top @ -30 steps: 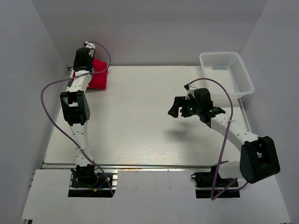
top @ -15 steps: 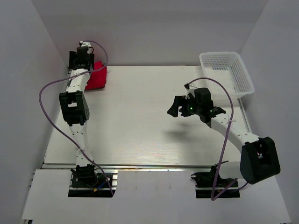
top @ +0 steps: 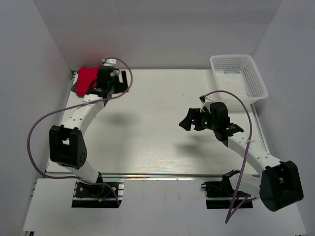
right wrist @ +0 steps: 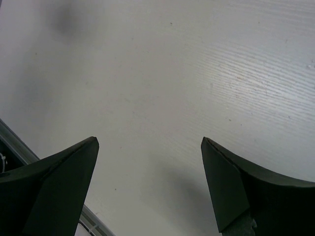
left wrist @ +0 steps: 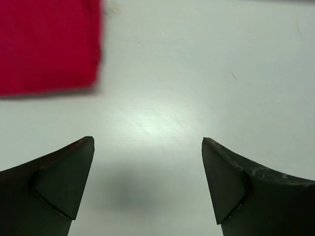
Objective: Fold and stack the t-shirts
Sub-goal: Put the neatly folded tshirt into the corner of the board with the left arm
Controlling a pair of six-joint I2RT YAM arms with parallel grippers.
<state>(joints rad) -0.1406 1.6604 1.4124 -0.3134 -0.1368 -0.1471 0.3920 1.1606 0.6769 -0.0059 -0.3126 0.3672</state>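
Note:
The bright red t-shirt (top: pixel 85 77) lies folded in the table's far left corner, its right part hidden by my left arm. In the left wrist view its edge (left wrist: pixel 47 44) shows at the top left. My left gripper (top: pixel 122 81) hangs just right of the shirt, open and empty (left wrist: pixel 147 142) over bare table. My right gripper (top: pixel 186 119) is open and empty (right wrist: pixel 149 141) above the middle right of the table. The dark grey-green t-shirt lies under the red one, its edge peeking out at the left.
A white mesh basket (top: pixel 256 78) stands at the far right corner. White walls close in the table on the left, back and right. A metal rail (top: pixel 162 174) runs along the near edge.
My left arm has swung from reaching over the red shirt to its right side, with the elbow moving left. My right arm has shifted slightly nearer and to the right. The shirt stays put.

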